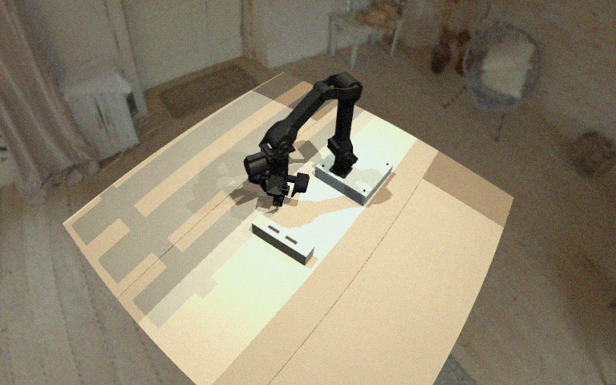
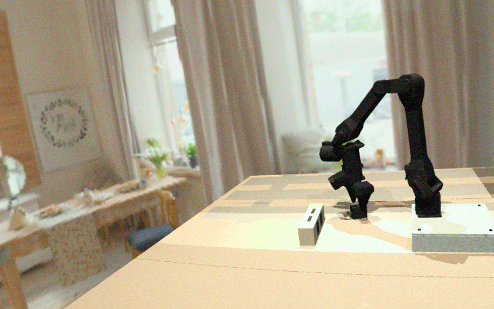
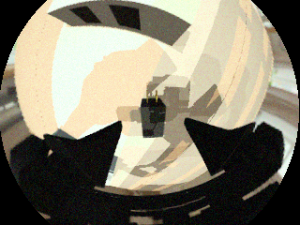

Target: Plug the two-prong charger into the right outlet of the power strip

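Your charger lies on the table, a small dark block with thin prongs pointing toward twelve o'clock in the wrist view, straight at the power strip. It sits between the two fingers, which flank it at about nine and three o'clock without touching it. The gripper is spread wide and holds nothing. In the top view the power strip lies near, at about six o'clock from the gripper, its two outlets unoccupied. You are early: approach looks done; grasping, lifting, aligning with the right outlet and pushing straight all remain.
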You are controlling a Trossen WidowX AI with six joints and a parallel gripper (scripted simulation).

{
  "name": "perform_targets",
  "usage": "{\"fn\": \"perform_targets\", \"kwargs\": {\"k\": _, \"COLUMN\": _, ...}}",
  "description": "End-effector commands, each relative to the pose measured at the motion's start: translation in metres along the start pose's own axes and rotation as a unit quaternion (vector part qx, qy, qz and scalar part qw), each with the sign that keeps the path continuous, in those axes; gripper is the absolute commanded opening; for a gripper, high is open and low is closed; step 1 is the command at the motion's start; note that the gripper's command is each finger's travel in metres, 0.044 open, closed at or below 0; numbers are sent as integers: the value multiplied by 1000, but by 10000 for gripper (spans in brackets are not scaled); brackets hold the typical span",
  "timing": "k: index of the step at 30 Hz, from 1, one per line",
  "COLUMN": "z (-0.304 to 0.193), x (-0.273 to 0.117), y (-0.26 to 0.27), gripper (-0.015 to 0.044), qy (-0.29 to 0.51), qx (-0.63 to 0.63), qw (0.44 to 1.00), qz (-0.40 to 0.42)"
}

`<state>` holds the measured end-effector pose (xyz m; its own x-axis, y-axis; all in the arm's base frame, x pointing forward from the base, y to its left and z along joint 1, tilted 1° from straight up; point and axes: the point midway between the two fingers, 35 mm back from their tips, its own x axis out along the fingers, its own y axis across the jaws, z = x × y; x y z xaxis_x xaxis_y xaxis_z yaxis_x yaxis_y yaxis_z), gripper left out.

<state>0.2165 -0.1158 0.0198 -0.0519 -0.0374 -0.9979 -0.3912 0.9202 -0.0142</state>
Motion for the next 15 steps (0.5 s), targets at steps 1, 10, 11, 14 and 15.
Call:
{"fn": "perform_targets", "kwargs": {"k": 1, "z": -1, "x": 8, "y": 1, "gripper": 440, "qy": 3, "qx": -2, "qw": 1000, "qz": 1}}
{"fn": "perform_targets", "kwargs": {"k": 10, "z": 0, "x": 23, "y": 2, "gripper": 440, "qy": 3, "qx": -2, "qw": 1000, "qz": 1}}
{"fn": "perform_targets", "kwargs": {"k": 11, "z": 0, "x": 24, "y": 2, "gripper": 440, "qy": 3, "qx": -2, "qw": 1000, "qz": 1}}
{"fn": "perform_targets", "kwargs": {"k": 14, "z": 0, "x": 28, "y": 2, "gripper": 440, "qy": 3, "qx": -2, "qw": 1000, "qz": 1}}
{"fn": "perform_targets", "kwargs": {"k": 15, "z": 0, "x": 28, "y": 2, "gripper": 440, "qy": 3, "qx": -2, "qw": 1000, "qz": 1}}
